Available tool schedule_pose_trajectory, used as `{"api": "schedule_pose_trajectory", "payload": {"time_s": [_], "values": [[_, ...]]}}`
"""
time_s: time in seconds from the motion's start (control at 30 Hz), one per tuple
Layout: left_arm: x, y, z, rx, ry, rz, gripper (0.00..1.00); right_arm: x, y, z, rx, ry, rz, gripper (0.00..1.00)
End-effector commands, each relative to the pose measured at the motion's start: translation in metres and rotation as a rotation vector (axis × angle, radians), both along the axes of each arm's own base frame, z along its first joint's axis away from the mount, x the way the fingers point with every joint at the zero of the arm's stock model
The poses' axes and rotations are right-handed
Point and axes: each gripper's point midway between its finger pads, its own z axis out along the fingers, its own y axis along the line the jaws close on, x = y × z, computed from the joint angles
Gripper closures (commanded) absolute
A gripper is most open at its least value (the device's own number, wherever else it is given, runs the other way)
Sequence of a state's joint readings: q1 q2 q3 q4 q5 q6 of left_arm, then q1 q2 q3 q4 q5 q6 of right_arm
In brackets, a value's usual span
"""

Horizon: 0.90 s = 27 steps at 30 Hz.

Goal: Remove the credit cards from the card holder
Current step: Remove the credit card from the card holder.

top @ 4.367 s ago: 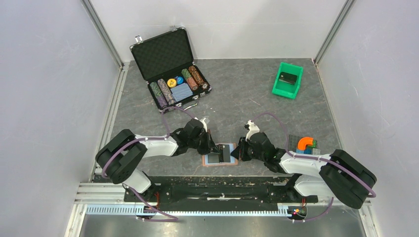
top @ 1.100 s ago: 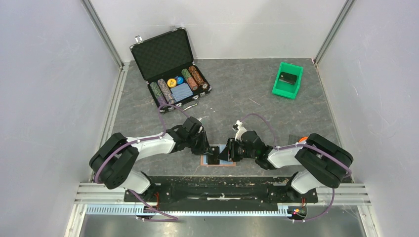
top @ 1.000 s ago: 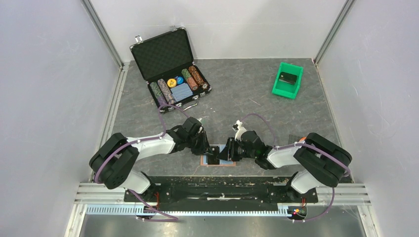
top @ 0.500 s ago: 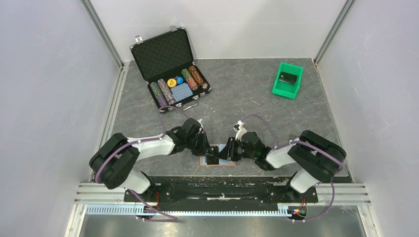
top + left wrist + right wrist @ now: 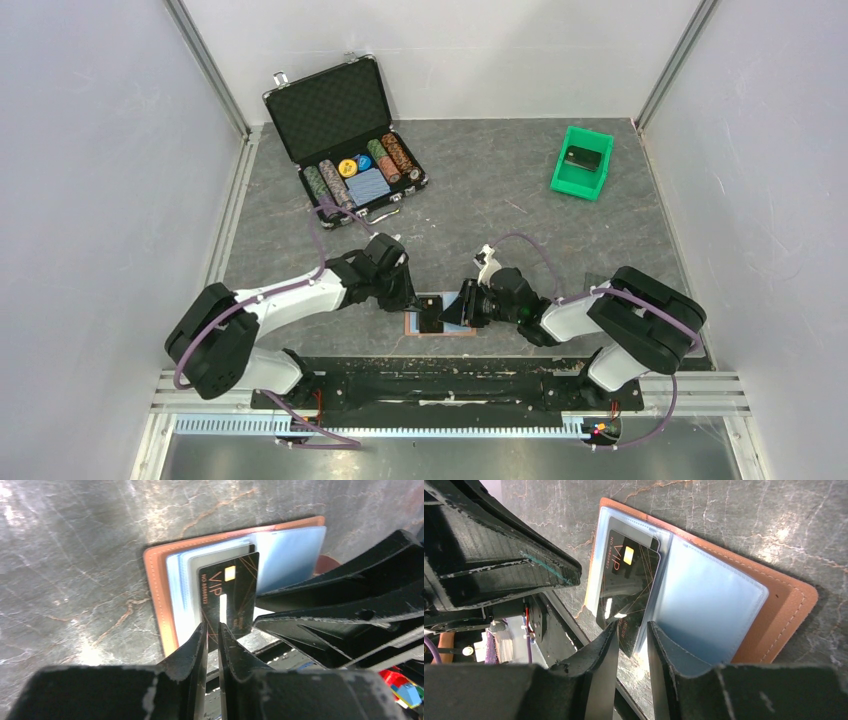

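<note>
The brown card holder [image 5: 445, 327] lies open at the table's near edge, blue lining up. A dark VIP credit card [image 5: 235, 595] sticks partway out of the left half's sleeve, toward the rail. My left gripper [image 5: 212, 626] is over the card's near left corner, its jaws a thin slit with nothing pinched. My right gripper [image 5: 631, 627] stands open, with the credit card's [image 5: 624, 580] near corner loose in the gap. One of its fingers [image 5: 664, 650] is over the right half's blue sleeve. From above, the left gripper [image 5: 413, 300] and the right gripper [image 5: 458, 310] meet over the holder.
An open black case of poker chips [image 5: 345, 130] stands at the back left. A green bin [image 5: 581, 162] holding a black block is at the back right. The black rail [image 5: 440, 375] runs just in front of the holder's [image 5: 157, 595] near edge.
The left arm's elbow has swung out to the left and its gripper has shifted slightly left over the holder. The right arm has moved left.
</note>
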<state>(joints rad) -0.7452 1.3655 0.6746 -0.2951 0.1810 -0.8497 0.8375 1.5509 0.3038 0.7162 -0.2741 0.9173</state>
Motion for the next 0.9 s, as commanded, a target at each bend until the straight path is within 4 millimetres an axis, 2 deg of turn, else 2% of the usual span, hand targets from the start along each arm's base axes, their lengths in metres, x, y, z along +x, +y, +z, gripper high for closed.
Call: {"api": "schedule_pose_trajectory", "payload": {"time_s": [0.0, 0.33, 0.57, 0.7, 0.87], "values": [[0.004, 0.011, -0.003, 0.075, -0.022, -0.012, 0.84, 0.008, 0.002, 0.007, -0.007, -0.037, -0.004, 0.69], [-0.005, 0.005, -0.028, 0.046, 0.029, -0.045, 0.89, 0.009, 0.008, 0.009, 0.018, -0.021, -0.005, 0.67], [-0.009, 0.005, -0.033, 0.032, 0.04, -0.05, 0.89, 0.011, 0.013, 0.016, 0.057, -0.021, -0.006, 0.69], [-0.01, 0.005, -0.032, 0.029, 0.035, -0.05, 0.89, 0.011, 0.012, 0.017, 0.063, -0.025, -0.01, 0.77], [-0.01, 0.006, -0.028, 0.027, 0.026, -0.048, 0.88, 0.015, 0.009, 0.022, 0.057, -0.051, -0.016, 0.97]]}}
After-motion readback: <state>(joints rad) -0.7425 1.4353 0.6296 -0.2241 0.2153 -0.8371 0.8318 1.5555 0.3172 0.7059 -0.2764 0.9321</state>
